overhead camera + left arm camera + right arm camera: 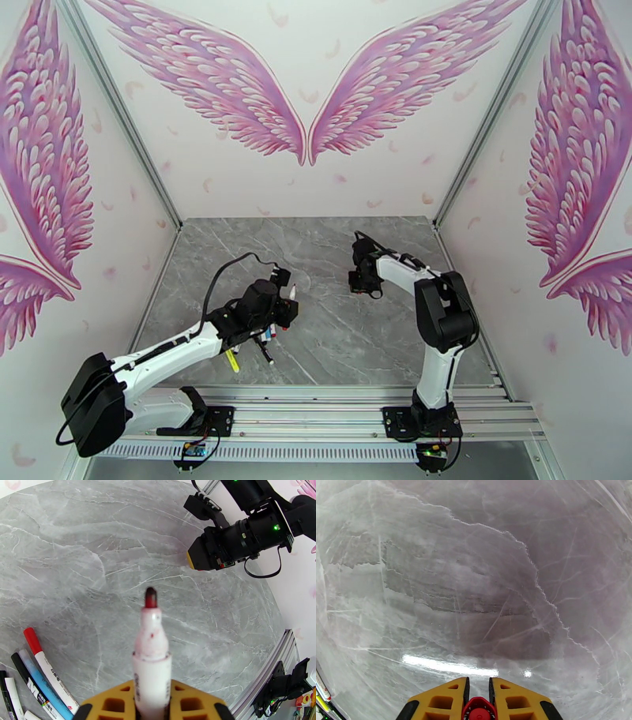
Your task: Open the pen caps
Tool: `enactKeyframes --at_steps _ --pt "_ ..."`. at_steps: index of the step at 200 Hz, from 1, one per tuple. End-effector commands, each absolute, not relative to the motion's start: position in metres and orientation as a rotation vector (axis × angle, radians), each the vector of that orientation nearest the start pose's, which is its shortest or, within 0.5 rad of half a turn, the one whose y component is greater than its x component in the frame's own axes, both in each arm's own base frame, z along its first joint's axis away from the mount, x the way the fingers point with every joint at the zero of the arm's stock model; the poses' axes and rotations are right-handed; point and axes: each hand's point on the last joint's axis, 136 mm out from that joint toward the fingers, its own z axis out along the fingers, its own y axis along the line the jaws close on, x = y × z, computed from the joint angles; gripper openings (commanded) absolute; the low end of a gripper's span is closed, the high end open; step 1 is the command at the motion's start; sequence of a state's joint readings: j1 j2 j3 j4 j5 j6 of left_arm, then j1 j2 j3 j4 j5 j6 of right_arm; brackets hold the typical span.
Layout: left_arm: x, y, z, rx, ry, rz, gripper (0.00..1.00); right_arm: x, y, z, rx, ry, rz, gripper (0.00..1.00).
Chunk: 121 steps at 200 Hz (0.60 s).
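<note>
One uncapped pen [152, 657], red-tipped; one loose red cap [479, 712]; one yellow highlighter [231, 361]; at least four capped pens lying together: one red-capped pen [49, 665], one blue pen [33, 667], one black-capped pen [21, 667], one black-and-white pen [12, 695] at the frame edge; a possible fifth is cut off there.

- Uncapped pen [152, 657]: white barrel smeared with red, its dark red tip bare. It is clamped in the left claw [152, 707] and points away over the surface [79, 559].
- Red cap [479, 711]: off its pen, pinched in the right claw [478, 693], well apart from the uncapped pen.
- Other pens: a red-capped white pen [47, 665], a blue pen [41, 687] and a black-ended pen [25, 675] lie side by side on the surface, with a yellow highlighter [232, 362] nearby.
</note>
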<state>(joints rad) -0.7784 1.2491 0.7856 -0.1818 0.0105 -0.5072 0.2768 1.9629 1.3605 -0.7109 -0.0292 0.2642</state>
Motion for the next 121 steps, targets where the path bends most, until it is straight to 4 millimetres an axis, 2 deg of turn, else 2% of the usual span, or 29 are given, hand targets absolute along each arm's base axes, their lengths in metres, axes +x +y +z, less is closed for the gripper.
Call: enactKeyframes --at_steps 1,35,55,121 --pt "0.273 -0.268 0.167 0.296 2.285 -0.713 0.00 0.407 0.111 0.024 -0.009 2.921 0.078 0.21" --pt "0.274 -0.267 0.165 0.288 2.297 -0.711 0.00 0.409 0.106 0.017 0.013 2.934 0.049 0.22" --pt "0.275 -0.266 0.163 0.275 2.304 -0.711 0.00 0.408 0.105 0.014 0.024 2.940 0.042 0.28" --pt "0.281 -0.264 0.159 0.229 2.337 -0.696 0.00 0.408 0.105 0.016 0.055 2.924 0.050 0.33"
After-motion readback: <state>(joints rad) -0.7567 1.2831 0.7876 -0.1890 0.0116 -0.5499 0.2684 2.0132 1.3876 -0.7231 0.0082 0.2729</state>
